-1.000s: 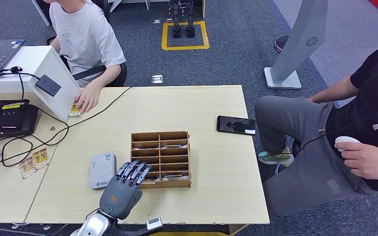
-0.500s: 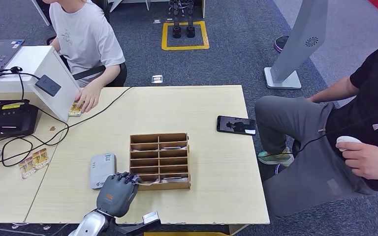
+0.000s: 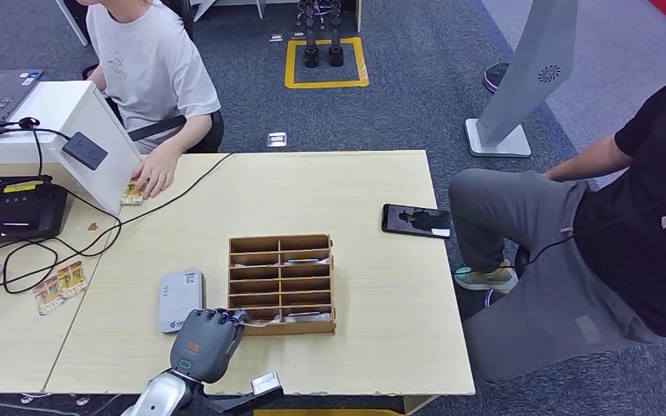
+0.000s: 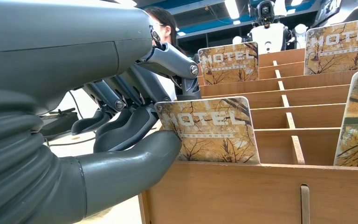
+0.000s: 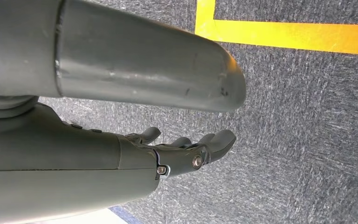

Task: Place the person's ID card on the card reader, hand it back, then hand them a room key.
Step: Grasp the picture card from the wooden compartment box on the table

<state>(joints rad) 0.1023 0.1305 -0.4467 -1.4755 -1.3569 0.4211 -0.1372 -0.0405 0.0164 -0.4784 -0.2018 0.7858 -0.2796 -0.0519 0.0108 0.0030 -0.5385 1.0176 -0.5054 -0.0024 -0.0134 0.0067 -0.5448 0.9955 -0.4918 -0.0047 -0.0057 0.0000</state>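
At the table's near edge the left hand [image 3: 205,340] pinches a room key [image 4: 209,129] marked MOTEL between thumb and fingers, the card standing in the nearest left slot of the wooden card rack [image 3: 282,282]. The right hand [image 5: 121,154] hangs over grey carpet with fingers loosely apart, holding nothing. Just left of the rack lies the grey card reader [image 3: 180,300]; farther off, a seated person's hand [image 3: 154,176] rests on cards at the far left edge.

wooden rack [image 3: 282,282], glossy key card [image 4: 209,128]
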